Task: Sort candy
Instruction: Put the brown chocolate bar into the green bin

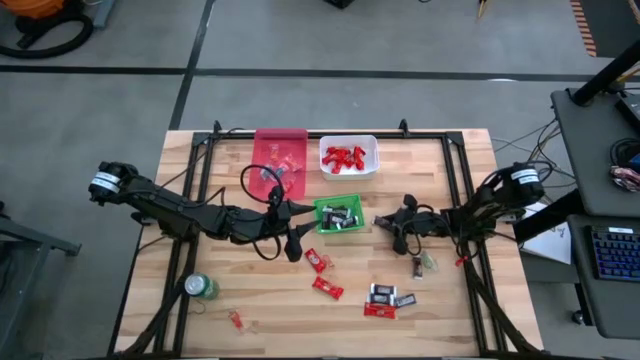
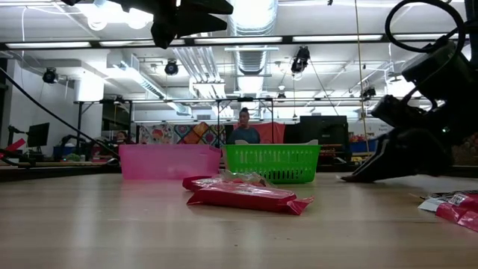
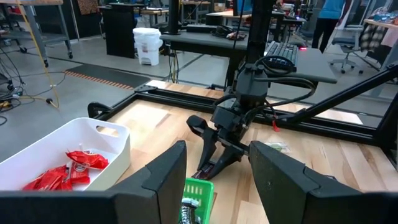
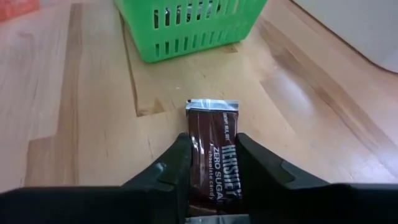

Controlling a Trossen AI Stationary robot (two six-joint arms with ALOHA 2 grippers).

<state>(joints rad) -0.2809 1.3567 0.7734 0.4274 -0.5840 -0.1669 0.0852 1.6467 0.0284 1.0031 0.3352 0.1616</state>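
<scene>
So here we've got the right gripper closed down around a dark brown-and-silver wrapped chocolate bar, one finger on each long edge. The bar's long axis runs straight out ahead of the fingers, toward the green slotted plastic basket just beyond it. That's the bit that matters for us: the basket sits just left of the gripper on the wooden table, so it's a short carry. The right arm reaches in low from the right edge. Our left gripper hangs open and empty over the basket's near-left corner, with the white bin of red sweets just beyond.
</scene>
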